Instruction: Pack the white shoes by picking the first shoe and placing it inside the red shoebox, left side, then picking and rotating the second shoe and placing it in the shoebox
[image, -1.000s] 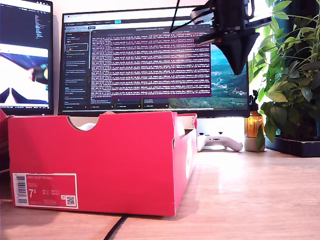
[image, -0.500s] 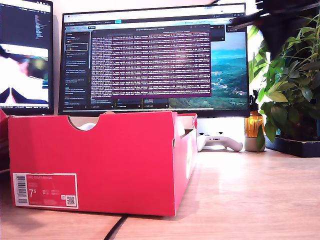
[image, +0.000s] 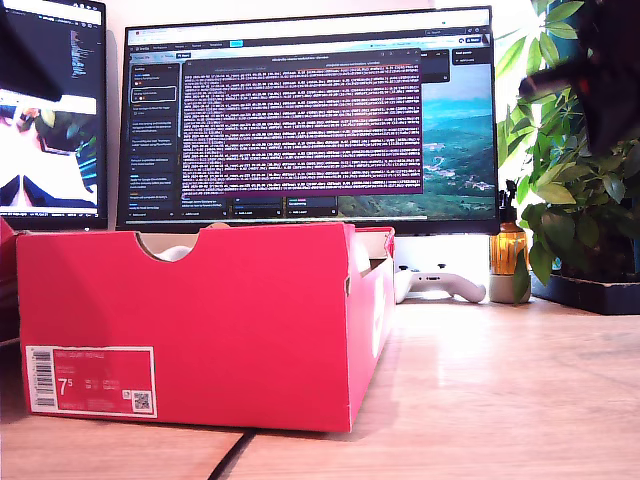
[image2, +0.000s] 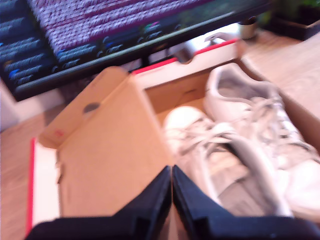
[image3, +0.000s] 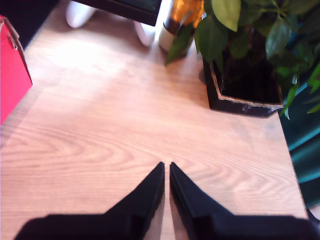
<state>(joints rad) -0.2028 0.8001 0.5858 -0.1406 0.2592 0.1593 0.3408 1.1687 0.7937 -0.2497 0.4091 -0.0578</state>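
Both white shoes lie side by side inside the red shoebox (image2: 210, 47): one shoe (image2: 270, 130) and the other shoe (image2: 200, 145) next to it. My first gripper (image2: 171, 172) hovers above the box, shut and holding nothing. The shoebox (image: 250, 330) stands at the exterior view's left, and a bit of white shoe (image: 175, 253) shows through its notch. My second gripper (image3: 166, 167) is shut and empty over bare wooden table (image3: 100, 130), with the box corner (image3: 10, 75) off to one side.
A potted plant (image: 580, 190) and an amber bottle (image: 507, 250) stand at the exterior view's right, with a white game controller (image: 440, 283) beside them. Monitors (image: 300, 120) stand behind the box. A blurred dark arm (image: 600, 80) is high at the exterior view's right, another dark shape (image: 25, 50) at its upper left.
The dark arm high in the exterior view has swung from the top middle to the far right. A dark shape has come in at the upper left. The box has not moved.
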